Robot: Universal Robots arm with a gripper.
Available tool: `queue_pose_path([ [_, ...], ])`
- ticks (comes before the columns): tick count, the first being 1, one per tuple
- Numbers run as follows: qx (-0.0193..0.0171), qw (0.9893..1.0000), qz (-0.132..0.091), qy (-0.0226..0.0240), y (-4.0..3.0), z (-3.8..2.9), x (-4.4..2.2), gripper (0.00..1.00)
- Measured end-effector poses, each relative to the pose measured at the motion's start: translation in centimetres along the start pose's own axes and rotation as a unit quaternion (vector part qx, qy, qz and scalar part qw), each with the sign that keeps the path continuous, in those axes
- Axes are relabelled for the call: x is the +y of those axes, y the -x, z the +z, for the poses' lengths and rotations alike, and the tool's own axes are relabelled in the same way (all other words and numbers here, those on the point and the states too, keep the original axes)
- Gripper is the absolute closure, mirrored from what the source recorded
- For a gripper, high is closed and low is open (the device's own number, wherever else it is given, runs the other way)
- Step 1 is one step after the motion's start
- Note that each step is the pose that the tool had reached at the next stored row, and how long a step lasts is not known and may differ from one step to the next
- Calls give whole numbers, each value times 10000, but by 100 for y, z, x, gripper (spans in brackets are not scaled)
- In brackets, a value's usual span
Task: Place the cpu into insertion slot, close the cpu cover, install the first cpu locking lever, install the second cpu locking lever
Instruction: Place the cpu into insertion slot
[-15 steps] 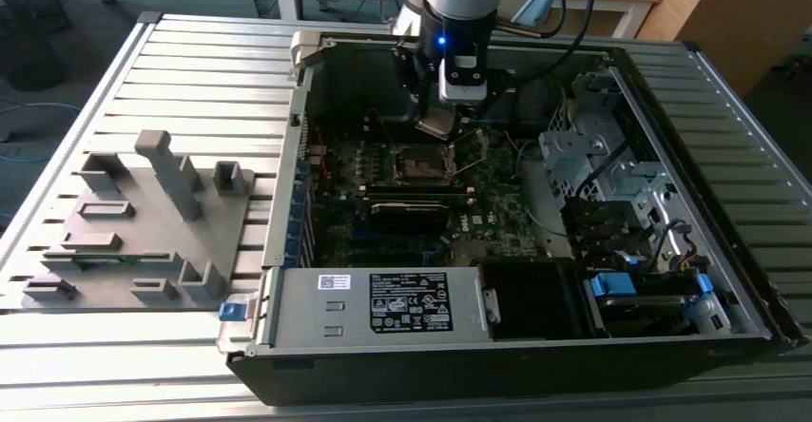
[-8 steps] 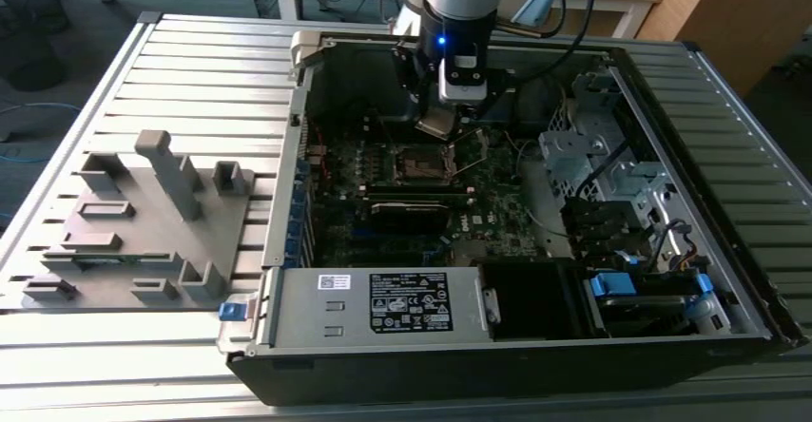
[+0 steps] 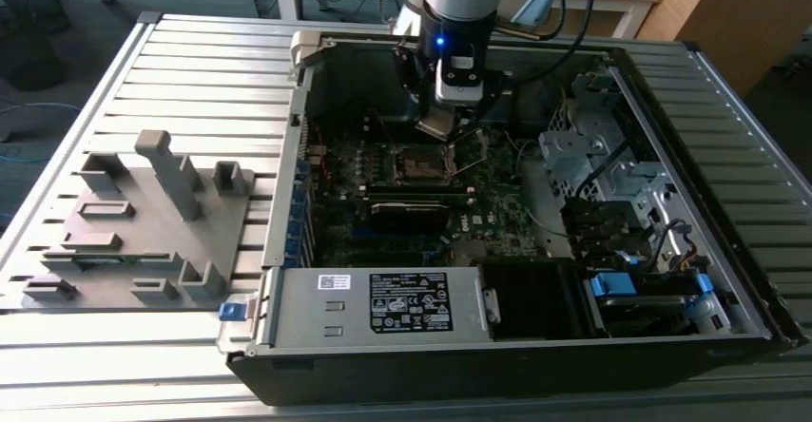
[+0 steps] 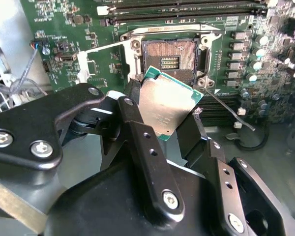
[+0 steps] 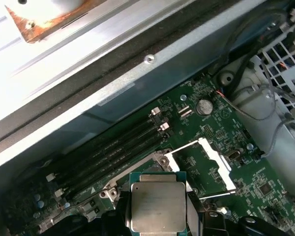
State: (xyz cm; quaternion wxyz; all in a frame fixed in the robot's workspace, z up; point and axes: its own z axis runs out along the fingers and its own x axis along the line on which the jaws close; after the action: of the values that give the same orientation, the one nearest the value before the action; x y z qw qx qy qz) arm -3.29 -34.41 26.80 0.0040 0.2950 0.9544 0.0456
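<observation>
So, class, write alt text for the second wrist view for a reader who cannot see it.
The black gripper holds the cpu tilted, close to the open socket on the green motherboard, not yet seated. The cpu cover is swung open beside the socket.

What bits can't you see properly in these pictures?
- Exterior view: the socket is too small to make out its pins.
- Second wrist view: the gripper is shut on the cpu, and its black fingers cover two of the cpu's edges.
- First wrist view: the cpu covers most of the socket, so the gap between them cannot be told.
- Both wrist views: the cpu's underside faces away.
</observation>
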Motion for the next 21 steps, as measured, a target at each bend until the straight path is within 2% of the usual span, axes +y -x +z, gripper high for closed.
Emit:
queue_pose_path([
  [3, -20, 9997, 225, 4, 0, 7, -1, 46],
  [6, -42, 9989, 469, 9, 0, 15, -1, 46],
  [10, -74, 9966, 823, 15, 1, 25, -2, 46],
  [14, -94, 9945, 1047, 20, 1, 29, -3, 46],
  [21, -96, 9943, 1063, 20, 1, 29, -3, 46],
])
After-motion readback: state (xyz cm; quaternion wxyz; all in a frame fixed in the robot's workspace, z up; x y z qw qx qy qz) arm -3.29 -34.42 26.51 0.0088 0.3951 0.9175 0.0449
